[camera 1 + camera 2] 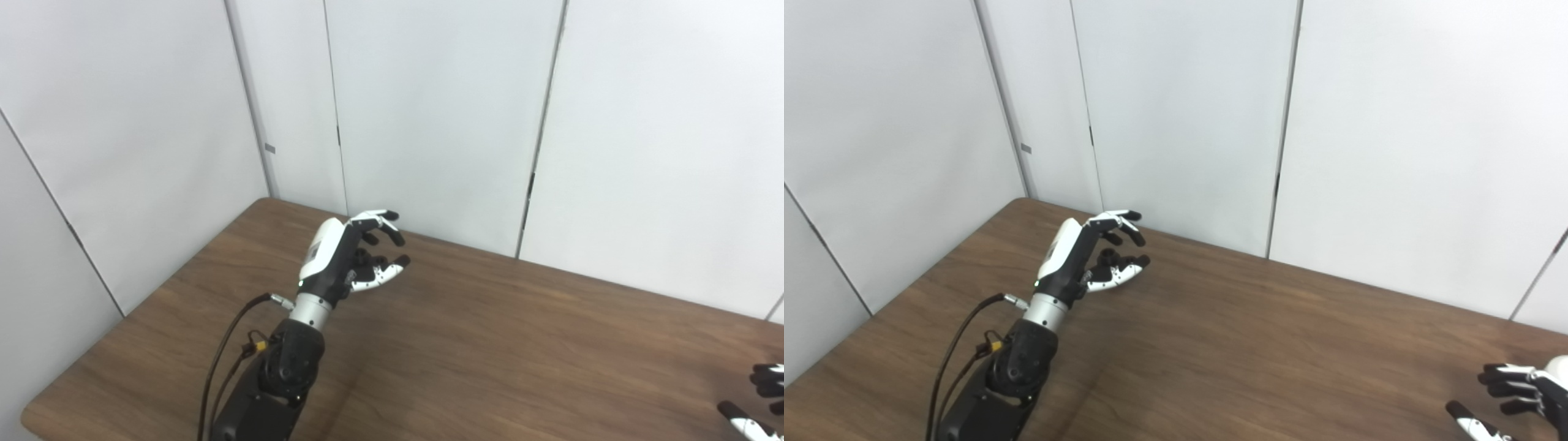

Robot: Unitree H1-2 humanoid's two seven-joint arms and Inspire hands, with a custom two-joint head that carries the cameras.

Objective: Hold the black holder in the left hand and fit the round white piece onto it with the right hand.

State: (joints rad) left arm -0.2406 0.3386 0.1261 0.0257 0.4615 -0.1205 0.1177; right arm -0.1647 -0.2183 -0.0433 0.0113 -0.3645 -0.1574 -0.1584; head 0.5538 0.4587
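Basically, white wall panels [441, 110] are taking up the whole far side and left of the scene, meeting in a corner behind the table's far left end. A brown wood-grain table [490, 343] is running from near left to far right, its top bare where it shows. The left arm [275, 373], black with a silver wrist ring [309, 311], is rising from the near left edge and reaching toward the far left corner of the table. Black cables [223, 349] are looping alongside the forearm and plugging in just under the wrist. The left hand [349, 254] is hanging above the table top, back facing left, with its fingers [1118, 215] curving over and its thumb [1124, 269] sticking out below them, a gap showing between the tips. A small dark shape [1107, 256] is sitting in that palm between fingers and thumb; I cannot tell if it is the black holder or just finger parts, so I am leaving that hand's grip as undetermined. The right hand [1513, 398] is waiting at the near right edge, low over the table, partly cut off, fingers spread, thumb apart, grasping nothing. Neither view is letting me pick out where the round white piece is.
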